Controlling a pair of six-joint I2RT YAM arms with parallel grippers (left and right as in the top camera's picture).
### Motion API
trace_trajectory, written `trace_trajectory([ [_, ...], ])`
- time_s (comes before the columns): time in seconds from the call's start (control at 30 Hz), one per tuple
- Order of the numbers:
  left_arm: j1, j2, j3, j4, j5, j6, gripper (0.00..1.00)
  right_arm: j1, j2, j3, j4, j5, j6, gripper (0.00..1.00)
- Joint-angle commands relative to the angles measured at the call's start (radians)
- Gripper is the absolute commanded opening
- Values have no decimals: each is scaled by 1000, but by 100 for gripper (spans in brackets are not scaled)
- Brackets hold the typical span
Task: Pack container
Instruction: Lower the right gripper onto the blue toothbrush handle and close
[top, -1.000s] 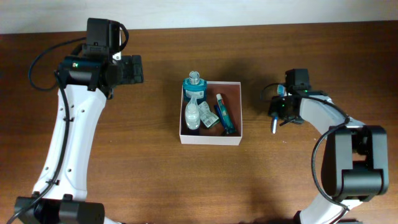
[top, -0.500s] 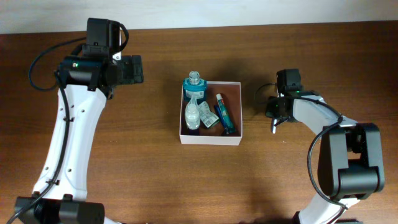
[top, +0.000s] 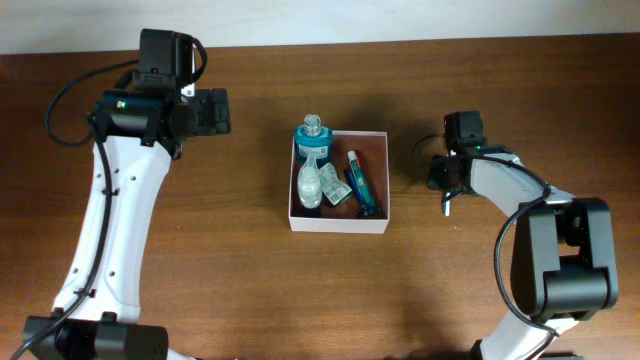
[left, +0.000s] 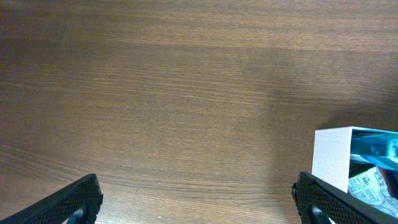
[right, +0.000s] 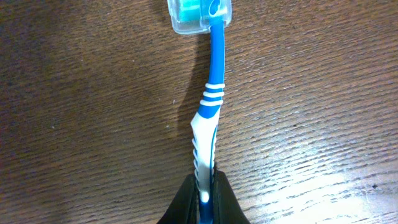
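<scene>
Toward the right side of the table (top: 250, 290), the right hand (right: 204, 194) is clamped on the tail of a blue-and-white toothbrush (right: 210, 106) whose head wears a clear cap (right: 200, 15). The container (top: 340, 226) sits mid-table to its left, well apart, holding a bottle (top: 312, 135) and a blue tube (top: 360, 185). The left hand (left: 199, 202) gapes wide.

At the right edge of the left wrist view we see only one corner of the container (left: 331, 155). In the right wrist view the top edge cuts the cap (right: 200, 14) of the toothbrush (right: 210, 106); the right gripper (right: 204, 198) hides its handle end.
</scene>
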Motion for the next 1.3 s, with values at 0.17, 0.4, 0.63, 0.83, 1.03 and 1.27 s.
trace_trajectory([
  [0.17,2,-15,8,-1,0,-13,99,6,21,0,-43,-2,5,4],
  [0.4,2,-15,8,-1,0,-13,99,22,-105,103,-174,-3,5,4],
  [0.63,2,-15,8,-1,0,-13,100,126,-278,167,-271,-3,5,4],
  [0.83,2,-15,8,-1,0,-13,99,223,-365,167,-296,51,33,4],
  [1.03,2,-15,8,-1,0,-13,99,214,-348,166,-313,112,47,25],
  [1.27,2,-15,8,-1,0,-13,100,146,-291,163,-310,114,47,38],
])
